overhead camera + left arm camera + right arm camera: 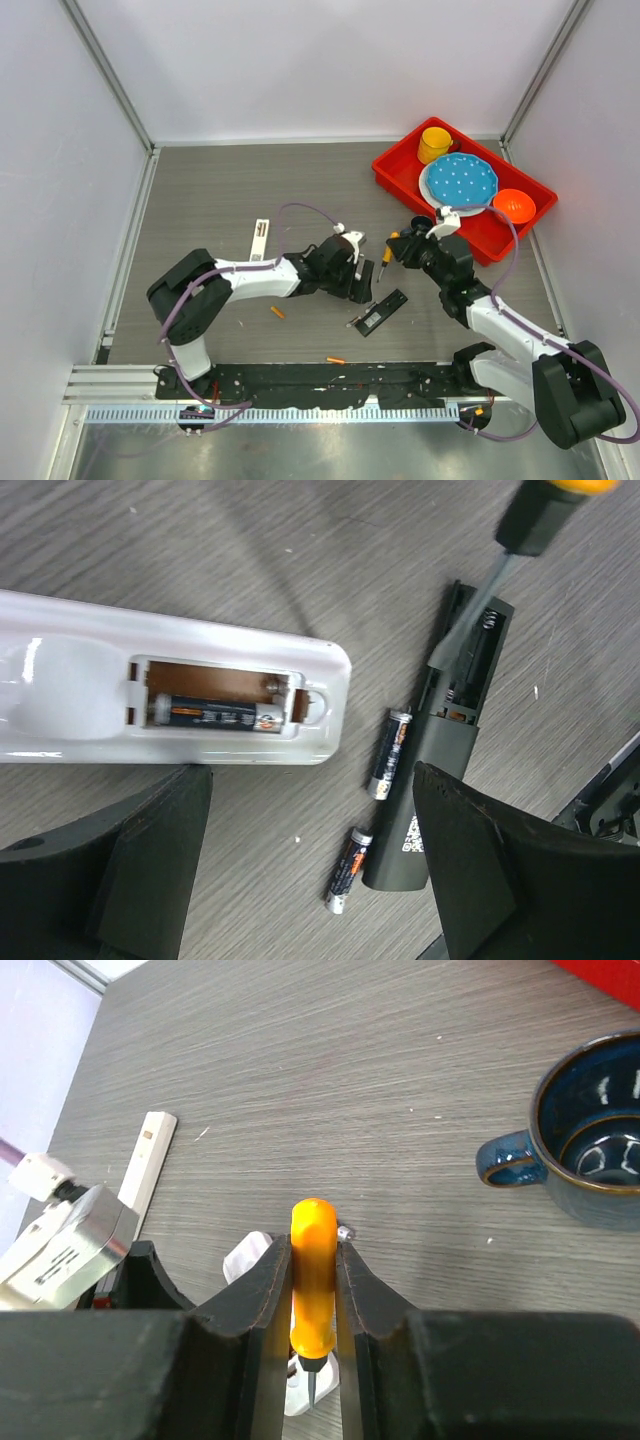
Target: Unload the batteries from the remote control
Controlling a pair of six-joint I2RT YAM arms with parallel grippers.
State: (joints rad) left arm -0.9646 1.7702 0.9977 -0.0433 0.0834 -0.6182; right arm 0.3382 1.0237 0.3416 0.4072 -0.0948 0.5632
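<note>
In the left wrist view a white remote control [170, 680] lies with its compartment open and one dark battery [215, 716] inside. Two dark batteries [390, 752] [347, 870] lie loose on the table beside a black remote [450, 750], whose compartment is also open. My left gripper [310, 880] hangs open above them with nothing held. My right gripper [313, 1250] is shut on the orange-handled screwdriver [313, 1280], whose shaft [480, 600] points down at the black remote's far end. Two small orange batteries [277, 312] [336, 360] lie near the front.
A red bin [395, 178] at the back right holds a yellow cup [435, 143], a blue plate [460, 180] and an orange bowl [514, 206]. A dark blue mug [590, 1150] stands on the table. A thin white strip [260, 240] lies behind the left arm.
</note>
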